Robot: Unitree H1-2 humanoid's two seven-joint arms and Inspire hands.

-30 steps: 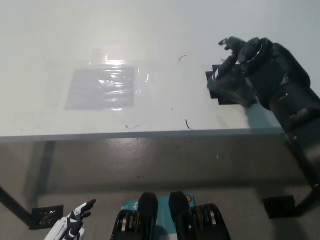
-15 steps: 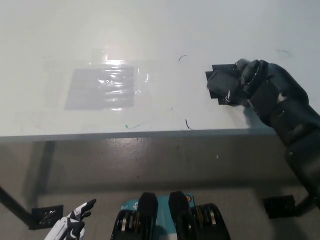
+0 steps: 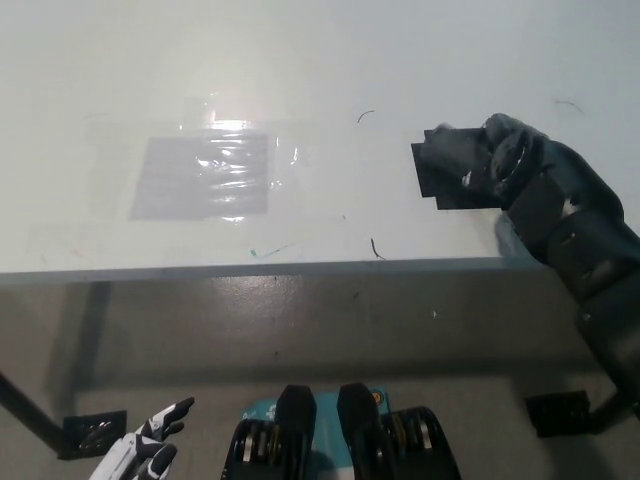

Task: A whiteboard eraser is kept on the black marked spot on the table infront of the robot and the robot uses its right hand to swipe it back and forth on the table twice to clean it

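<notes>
head view, read left to right. at the lower left edge, below the table, the white left hand (image 3: 148, 452) rests with its fingers (image 3: 175, 411) spread apart and nothing held. under it on the floor sits a dark table foot (image 3: 92, 432), with a table leg (image 3: 25, 408) running up and off to the left. the white table (image 3: 300, 60) fills the upper half of the view; its front edge runs across the middle. on its left part lies a grey taped patch (image 3: 205, 177) under a shiny clear film (image 3: 240, 155) that catches a bright glare. right of the patch the surface carries small pen marks: a short greenish stroke (image 3: 262, 251) near the front edge, a dark curved stroke (image 3: 376, 248) just beside that edge, and a thin arc (image 3: 366, 114) farther back. at the right, the black marked spot (image 3: 438, 172) shows as a dark squarish shape on the table. the black right hand (image 3: 505, 165) lies over the spot's right side, fingers curled down onto it; the eraser cannot be told apart from the dark mark and the hand, so whether the hand grips it cannot be told. no container is in view. the black right arm (image 3: 585, 250) runs from the hand down to the right edge. a faint stroke (image 3: 568, 103) marks the table behind it. a second table foot (image 3: 556, 412) sits on the floor at the lower right.
</notes>
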